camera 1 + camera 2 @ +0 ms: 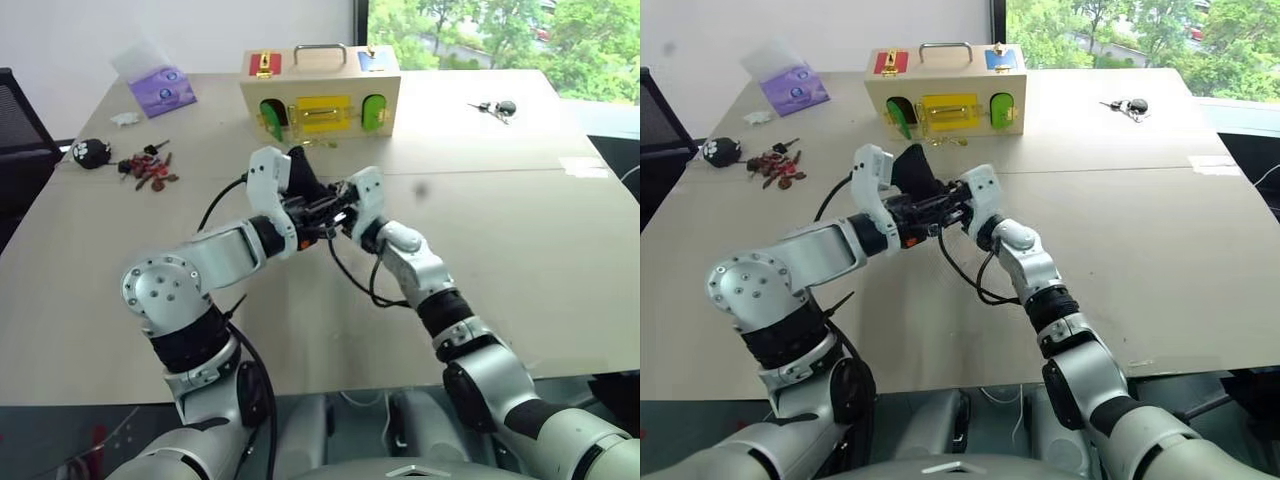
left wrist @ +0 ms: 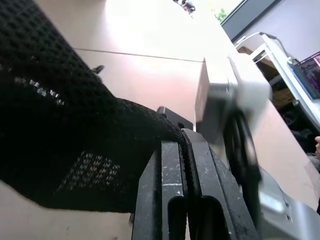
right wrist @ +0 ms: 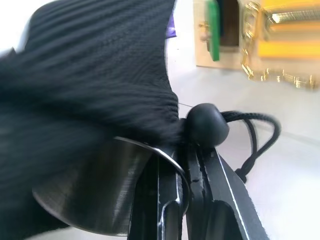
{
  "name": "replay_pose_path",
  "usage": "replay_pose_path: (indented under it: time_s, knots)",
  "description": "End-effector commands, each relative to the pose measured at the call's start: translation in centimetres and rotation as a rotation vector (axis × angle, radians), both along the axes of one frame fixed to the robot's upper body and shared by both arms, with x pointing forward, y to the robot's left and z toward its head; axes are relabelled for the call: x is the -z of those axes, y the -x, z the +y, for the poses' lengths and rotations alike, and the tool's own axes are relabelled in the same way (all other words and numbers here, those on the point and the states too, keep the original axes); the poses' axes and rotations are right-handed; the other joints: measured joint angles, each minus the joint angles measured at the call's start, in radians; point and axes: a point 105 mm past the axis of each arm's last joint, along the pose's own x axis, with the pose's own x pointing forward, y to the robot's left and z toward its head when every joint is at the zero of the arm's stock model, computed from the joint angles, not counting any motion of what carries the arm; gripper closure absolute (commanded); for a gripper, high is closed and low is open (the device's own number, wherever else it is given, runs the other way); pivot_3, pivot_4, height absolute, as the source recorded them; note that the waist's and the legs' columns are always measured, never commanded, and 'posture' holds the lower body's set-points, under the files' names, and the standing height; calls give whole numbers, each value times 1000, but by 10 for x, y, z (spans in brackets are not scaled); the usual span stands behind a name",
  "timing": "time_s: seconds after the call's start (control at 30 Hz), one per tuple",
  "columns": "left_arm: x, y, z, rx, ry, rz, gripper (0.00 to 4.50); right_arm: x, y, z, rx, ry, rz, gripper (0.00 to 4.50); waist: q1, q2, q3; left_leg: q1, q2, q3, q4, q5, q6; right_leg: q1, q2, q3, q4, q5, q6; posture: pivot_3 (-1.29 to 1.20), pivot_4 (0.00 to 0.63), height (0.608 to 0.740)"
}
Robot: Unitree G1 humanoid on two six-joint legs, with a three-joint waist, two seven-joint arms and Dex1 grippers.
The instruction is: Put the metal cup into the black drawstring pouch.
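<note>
Both sets of jaws are pressed together on fabric: the left gripper (image 2: 186, 175) pinches a thin fold of the black drawstring pouch (image 2: 60, 115) between its two black fingers, and the right gripper (image 3: 184, 200) is clamped on the pouch edge just below a round black cord stopper (image 3: 206, 123), with the drawstring cord (image 3: 257, 135) looping off beside it. Right at the right gripper's fingers, the metal cup (image 3: 100, 190) shows its curved shiny wall and thin rim, with the pouch fabric draped over its upper part, so the cup sits at least partly inside the bag; how deep it sits cannot be told.

Seen from the head, the two grippers meet near the centre of the frame, raised above the tan table (image 1: 520, 250), with the pouch (image 1: 303, 175) held up between them. A wooden box (image 1: 320, 92) with a metal handle and yellow and green panels stands at upper centre, behind the pouch. At upper left lie a purple tissue pack (image 1: 160, 88), a black-and-white keychain (image 1: 90, 152) and a scatter of small red and dark bits (image 1: 150, 168). A bunch of keys (image 1: 495, 108) lies at upper right
</note>
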Motion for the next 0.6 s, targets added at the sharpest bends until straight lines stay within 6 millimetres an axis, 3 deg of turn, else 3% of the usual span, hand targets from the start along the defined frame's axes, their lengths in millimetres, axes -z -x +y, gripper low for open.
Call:
replay_pose_path:
  time_s: [0.03, 0.1, 0.23, 0.33, 0.47, 0.6]
  knots:
    - [-13, 24, -32, 189, 36, -94, 4500, -9, 24, 41, -114, 256, -303, 4486, -9, 0, 0, 0, 0, 1, 0, 0, 0, 0, 0, 1, 0, 0, 0, 0, 150, 740]
    - [-8, 22, -30, 182, 21, -77, 4500, -1, 32, 44, -167, 381, -451, 4486, -8, 0, 0, 1, 0, 3, -1, 0, 0, -1, 2, 3, 1, 0, 0, 0, 150, 740]
    - [-12, 18, -27, 170, 47, -79, 4500, -13, 22, 42, -133, -33, 10, 4486, -4, 0, 0, 1, 2, 2, -1, 0, 0, -1, 3, 2, 1, 0, 0, 0, 150, 740]
    - [-12, 14, -23, 141, 59, -74, 4500, -19, 23, 39, -161, -87, 54, 4486, 2, 0, 0, 0, 0, -1, 0, 0, 0, 0, 1, 0, 0, 0, 0, 0, 150, 740]
    - [-14, 8, -18, 103, 75, -81, 4500, -4, 31, 38, -185, 172, -142, 4486, -6, 0, 0, 0, 0, 0, -1, 0, 0, 0, 1, 0, 0, 0, 0, 0, 150, 740]
    - [-13, 5, -9, 73, 115, -75, 4500, 0, 31, 34, -181, 216, -148, 4486, -4, 0, 0, 0, 1, 0, -1, 0, 0, -1, 2, 0, 1, 0, 0, 0, 150, 740]
